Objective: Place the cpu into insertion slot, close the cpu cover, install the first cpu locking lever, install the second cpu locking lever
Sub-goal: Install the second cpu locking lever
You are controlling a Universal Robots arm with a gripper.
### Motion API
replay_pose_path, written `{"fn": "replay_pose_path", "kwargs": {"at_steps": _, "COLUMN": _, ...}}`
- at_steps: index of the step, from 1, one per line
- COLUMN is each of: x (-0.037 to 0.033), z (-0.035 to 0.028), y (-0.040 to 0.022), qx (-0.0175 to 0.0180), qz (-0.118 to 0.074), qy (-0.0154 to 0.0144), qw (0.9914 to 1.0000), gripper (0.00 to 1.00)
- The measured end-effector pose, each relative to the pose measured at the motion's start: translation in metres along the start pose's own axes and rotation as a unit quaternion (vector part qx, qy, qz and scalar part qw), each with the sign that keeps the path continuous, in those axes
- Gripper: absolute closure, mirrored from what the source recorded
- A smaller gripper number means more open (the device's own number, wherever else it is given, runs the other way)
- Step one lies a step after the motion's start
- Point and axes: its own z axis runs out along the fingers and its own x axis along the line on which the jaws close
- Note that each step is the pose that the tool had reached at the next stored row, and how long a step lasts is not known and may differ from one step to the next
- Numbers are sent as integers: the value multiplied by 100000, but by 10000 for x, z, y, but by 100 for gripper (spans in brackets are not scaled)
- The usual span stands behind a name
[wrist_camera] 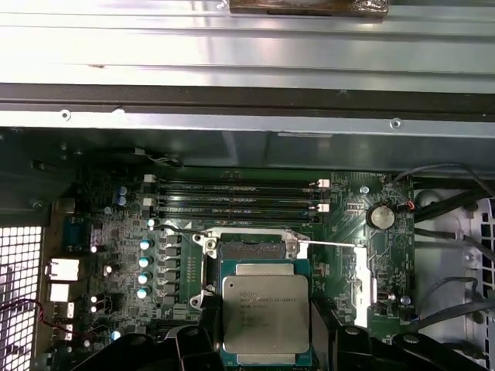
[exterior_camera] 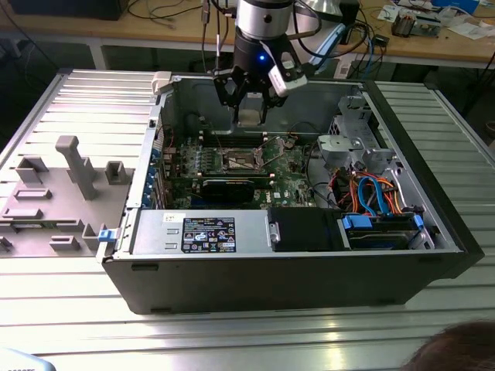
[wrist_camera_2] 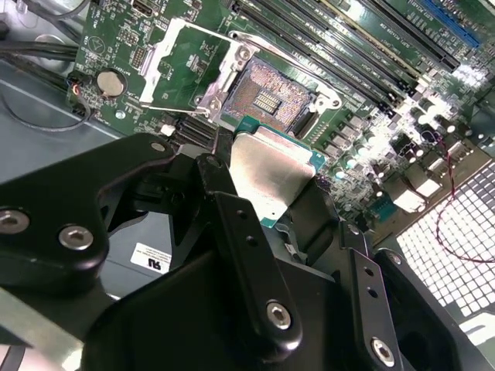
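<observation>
My gripper (exterior_camera: 251, 114) is shut on the cpu (exterior_camera: 251, 117), a flat silver-topped square chip held by its edges. It hangs inside the open computer case, above the green motherboard. In both wrist views the cpu (wrist_camera_2: 271, 174) (wrist_camera: 267, 313) sits between black fingers (wrist_camera_2: 232, 216), apart from the board. The insertion slot (wrist_camera_2: 269, 97) (wrist_camera: 251, 250) (exterior_camera: 238, 160) lies bare, its dark pin field exposed, just beyond the chip. The cpu cover (wrist_camera_2: 226, 73) is swung open beside the socket. A thin wire locking lever (wrist_camera_2: 290, 66) stands unlatched along the socket's edge.
The long memory slots (wrist_camera: 232, 201) run beside the socket, with a coin battery (wrist_camera: 380, 216) nearby. A black graphics card (exterior_camera: 228, 187), the power supply (exterior_camera: 197, 232) and a drive bay with blue and orange cables (exterior_camera: 371, 193) fill the case. A grey fixture plate (exterior_camera: 69, 166) lies at the exterior view's left.
</observation>
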Motion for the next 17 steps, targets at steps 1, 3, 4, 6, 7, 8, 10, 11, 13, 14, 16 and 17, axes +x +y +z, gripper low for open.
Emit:
{"fn": "replay_pose_path", "kwargs": {"at_steps": 1, "x": 1, "z": 13, "y": -1, "qx": 1, "qz": 1, "qy": 1, "qw": 100000, "gripper": 45}}
{"fn": "replay_pose_path", "kwargs": {"at_steps": 3, "x": 2, "z": 24, "y": -2, "qx": -2, "qz": 1, "qy": 2, "qw": 100000, "gripper": 45}}
{"fn": "replay_pose_path", "kwargs": {"at_steps": 4, "x": 2, "z": 34, "y": -3, "qx": 0, "qz": -1, "qy": -1, "qw": 100000, "gripper": 45}}
{"fn": "replay_pose_path", "kwargs": {"at_steps": 6, "x": 2, "z": 36, "y": -3, "qx": -2, "qz": 0, "qy": 0, "qw": 100000, "gripper": 45}}
{"fn": "replay_pose_path", "kwargs": {"at_steps": 7, "x": 2, "z": 39, "y": -3, "qx": -2, "qz": 2, "qy": 2, "qw": 100000, "gripper": 45}}
{"fn": "replay_pose_path", "kwargs": {"at_steps": 8, "x": 2, "z": 41, "y": -4, "qx": -2, "qz": -1, "qy": 0, "qw": 100000, "gripper": 45}}
{"fn": "replay_pose_path", "kwargs": {"at_steps": 10, "x": 2, "z": 47, "y": -4, "qx": -3, "qz": -2, "qy": -1, "qw": 100000, "gripper": 45}}
{"fn": "replay_pose_path", "kwargs": {"at_steps": 11, "x": 2, "z": 50, "y": -4, "qx": 0, "qz": 2, "qy": 0, "qw": 100000, "gripper": 45}}
{"fn": "replay_pose_path", "kwargs": {"at_steps": 13, "x": 2, "z": 53, "y": -5, "qx": 0, "qz": -2, "qy": 2, "qw": 100000, "gripper": 45}}
{"fn": "replay_pose_path", "kwargs": {"at_steps": 14, "x": 2, "z": 55, "y": -5, "qx": 0, "qz": 1, "qy": 3, "qw": 100000, "gripper": 45}}
{"fn": "replay_pose_path", "kwargs": {"at_steps": 16, "x": 3, "z": 68, "y": -6, "qx": 0, "qz": 0, "qy": -2, "qw": 100000, "gripper": 45}}
{"fn": "replay_pose_path", "kwargs": {"at_steps": 17, "x": 3, "z": 81, "y": -7, "qx": -1, "qz": 0, "qy": 1, "qw": 100000, "gripper": 45}}
